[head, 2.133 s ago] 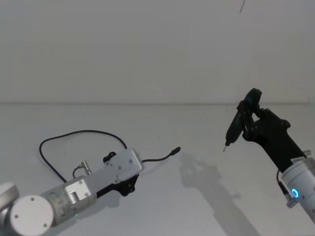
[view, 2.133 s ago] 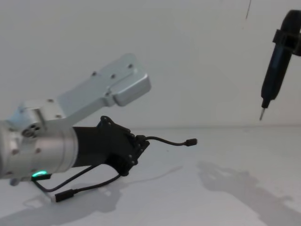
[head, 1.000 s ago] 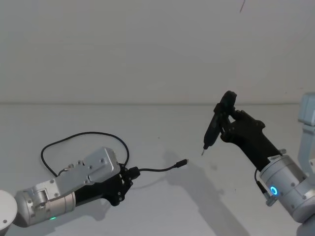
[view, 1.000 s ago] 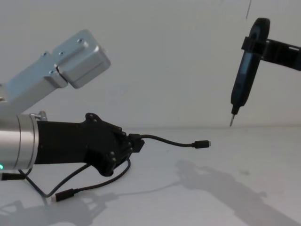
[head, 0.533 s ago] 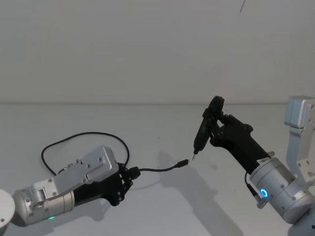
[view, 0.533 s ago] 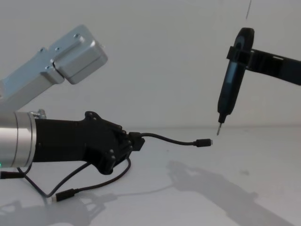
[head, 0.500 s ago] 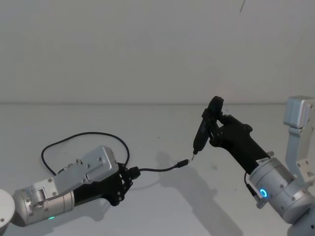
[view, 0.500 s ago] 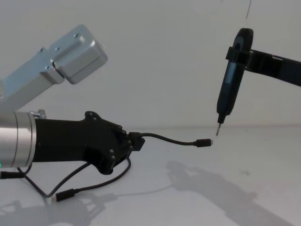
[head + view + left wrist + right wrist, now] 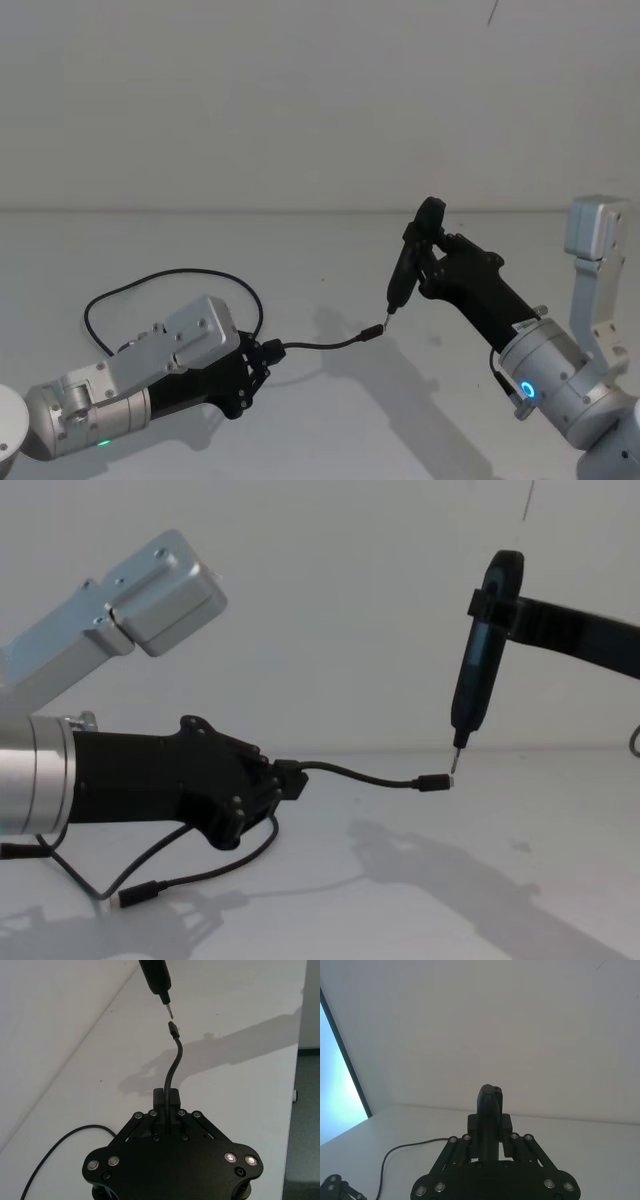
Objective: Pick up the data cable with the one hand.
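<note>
Left claw (image 9: 262, 352) clamped shut on the data cable (image 9: 322, 346) some way behind its small plug (image 9: 432, 783), which juts forward clear of the table (image 9: 300, 430). The rest of the cable lies in a loop on the table behind the claw, its longer plug (image 9: 135, 897) flat on the surface. Right claw (image 9: 432, 262) closed around a slim black tool (image 9: 475, 685), tip just beside the raised plug. Grasp judged complete; lifting the loop clear is left to do
</note>
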